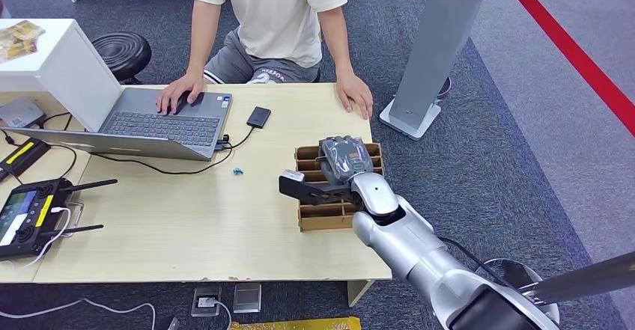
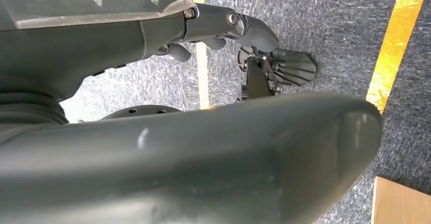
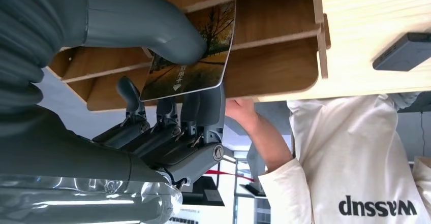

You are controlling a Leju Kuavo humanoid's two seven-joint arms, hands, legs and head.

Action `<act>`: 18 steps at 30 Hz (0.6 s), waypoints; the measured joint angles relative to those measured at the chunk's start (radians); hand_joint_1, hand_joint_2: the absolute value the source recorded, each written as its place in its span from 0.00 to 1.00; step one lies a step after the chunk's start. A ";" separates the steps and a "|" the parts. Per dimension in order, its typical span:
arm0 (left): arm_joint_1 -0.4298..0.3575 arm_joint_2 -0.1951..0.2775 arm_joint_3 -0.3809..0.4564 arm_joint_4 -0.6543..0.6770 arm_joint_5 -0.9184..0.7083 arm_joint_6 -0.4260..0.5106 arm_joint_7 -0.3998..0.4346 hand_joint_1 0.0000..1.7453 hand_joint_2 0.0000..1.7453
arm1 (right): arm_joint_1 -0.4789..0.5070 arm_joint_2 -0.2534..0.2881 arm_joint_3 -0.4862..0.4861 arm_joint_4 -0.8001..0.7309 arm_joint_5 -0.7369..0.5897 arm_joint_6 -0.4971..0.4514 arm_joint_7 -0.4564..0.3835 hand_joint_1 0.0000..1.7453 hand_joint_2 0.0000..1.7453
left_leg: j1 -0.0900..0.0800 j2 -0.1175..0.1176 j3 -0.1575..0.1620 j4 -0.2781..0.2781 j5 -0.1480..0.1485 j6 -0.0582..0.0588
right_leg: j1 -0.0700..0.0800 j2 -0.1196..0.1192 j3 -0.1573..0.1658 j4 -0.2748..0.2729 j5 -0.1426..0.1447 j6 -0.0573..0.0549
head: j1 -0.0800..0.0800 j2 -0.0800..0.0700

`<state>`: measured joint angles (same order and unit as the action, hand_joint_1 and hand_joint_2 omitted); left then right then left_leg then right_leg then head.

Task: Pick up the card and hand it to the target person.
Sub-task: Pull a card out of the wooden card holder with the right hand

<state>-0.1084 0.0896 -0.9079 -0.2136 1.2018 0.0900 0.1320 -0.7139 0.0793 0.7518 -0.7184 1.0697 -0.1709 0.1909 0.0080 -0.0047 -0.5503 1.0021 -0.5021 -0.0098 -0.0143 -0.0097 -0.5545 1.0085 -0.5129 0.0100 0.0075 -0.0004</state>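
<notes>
The right robot hand (image 3: 173,107) pinches the card (image 3: 190,54), thumb on its face, long axis along the rack (image 1: 329,218) slot; left robot hand (image 2: 239,28) empty.

From high on our body we look forward and down over the pale wooden table (image 1: 187,218). Our right wrist camera sits close behind the right hand (image 3: 167,122), turned over, facing the brown slotted wooden rack (image 3: 274,56); both views share that rack (image 1: 329,214) and the seated person in a cream T-shirt (image 1: 277,8). Our left wrist camera looks down at grey carpet with yellow tape lines (image 2: 325,26).
</notes>
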 joint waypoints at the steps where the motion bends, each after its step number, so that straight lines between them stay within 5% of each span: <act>1: 0.000 0.000 0.000 0.000 0.000 -0.001 0.000 0.00 0.00 | 0.002 -0.002 0.000 -0.005 0.001 -0.003 -0.001 0.86 1.00 | 0.000 0.000 0.000 0.000 0.000 0.000 | 0.000 0.000 0.000 0.000 0.000 0.000 | 0.000 0.000; 9: 0.000 0.000 0.000 0.000 -0.002 -0.003 -0.001 0.00 0.00 | 0.023 -0.025 -0.013 -0.063 0.001 -0.053 -0.028 0.99 1.00 | 0.000 0.000 0.000 0.000 0.000 0.000 | 0.000 0.000 0.000 0.000 0.000 0.000 | 0.000 0.000; 18: 0.000 0.000 0.000 0.000 -0.002 -0.004 -0.009 0.00 0.00 | 0.046 -0.055 -0.050 -0.209 0.012 -0.189 -0.103 1.00 1.00 | 0.000 0.000 0.000 0.000 0.000 0.000 | 0.000 0.000 0.000 0.000 0.000 0.000 | 0.000 0.000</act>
<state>-0.1081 0.0896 -0.9079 -0.2136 1.1994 0.0865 0.1229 -0.6684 0.0241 0.7016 -0.9273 1.0814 -0.3603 0.0879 0.0081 -0.0045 -0.5504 1.0021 -0.5020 -0.0098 -0.0143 -0.0095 -0.5546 1.0085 -0.5128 0.0099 0.0074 -0.0004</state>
